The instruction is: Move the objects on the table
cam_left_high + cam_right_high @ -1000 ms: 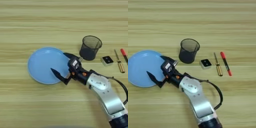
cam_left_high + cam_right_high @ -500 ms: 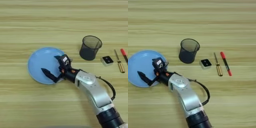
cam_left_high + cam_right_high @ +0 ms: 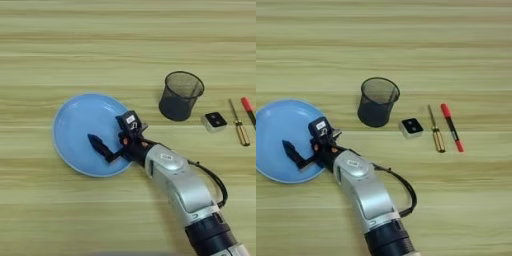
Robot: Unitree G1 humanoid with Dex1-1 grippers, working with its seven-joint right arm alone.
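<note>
A round light-blue plate [image 3: 75, 125] lies at the left of the table [image 3: 125, 45]. My right gripper [image 3: 113, 135] hangs over the plate's right half, open; one black finger reaches left across the plate and the other stands near its right rim, with nothing between them. The silver forearm runs down to the bottom right. A dark mesh cup [image 3: 377, 101] stands upright to the right of the plate. Right of it lie a small black square block [image 3: 411, 127] and a thin black tool with a red tip [image 3: 451, 127].
A thin screwdriver with a yellowish handle [image 3: 435, 132] lies between the block and the red-tipped tool, parallel to it. A black cable loops off the forearm [image 3: 406, 192] above the wood. Bare planks stretch across the far side and the front left.
The gripper has moved left from the plate's right rim to over its right half, and the forearm has swung after it. The plate has shifted slightly toward the front; the cup, block and tools stay put.
</note>
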